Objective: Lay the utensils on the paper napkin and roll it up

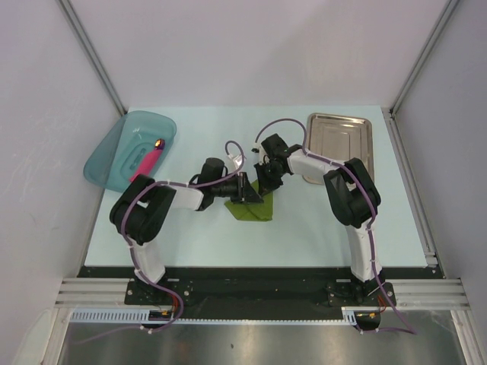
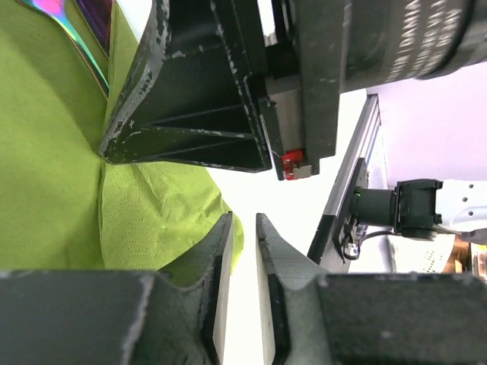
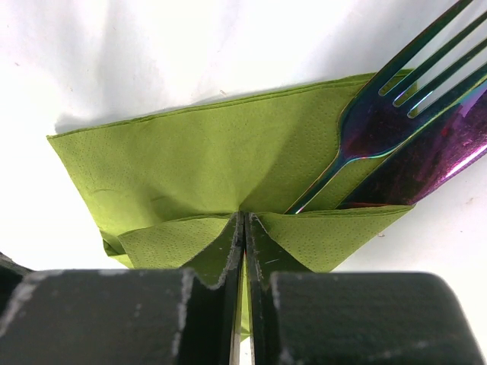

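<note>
Centrally on the pale bench [image 1: 319, 228], the thin olive-green square paper napkin [image 3: 205, 160] lies partly folded over itself. The left hand [image 2: 242, 224] sits low at one edge of it, its fingers a narrow slit apart with only bare bench showing between them. Just beyond, the right hand [image 3: 243, 220] is pinched tight on a raised fold of the napkin, a sliver of green paper caught between its fingers. A slim iridescent metal fork [image 3: 365, 133] and a slim iridescent metal knife [image 3: 437, 156] lie side by side, handles tucked under the fold, heads poking past the napkin's edge. At the far left corner stands a teal translucent plastic tub [image 1: 106, 156] holding a thick pink bar [image 1: 144, 162]. At the far right corner lies a silver rectangular steel tray [image 1: 342, 141].
</note>
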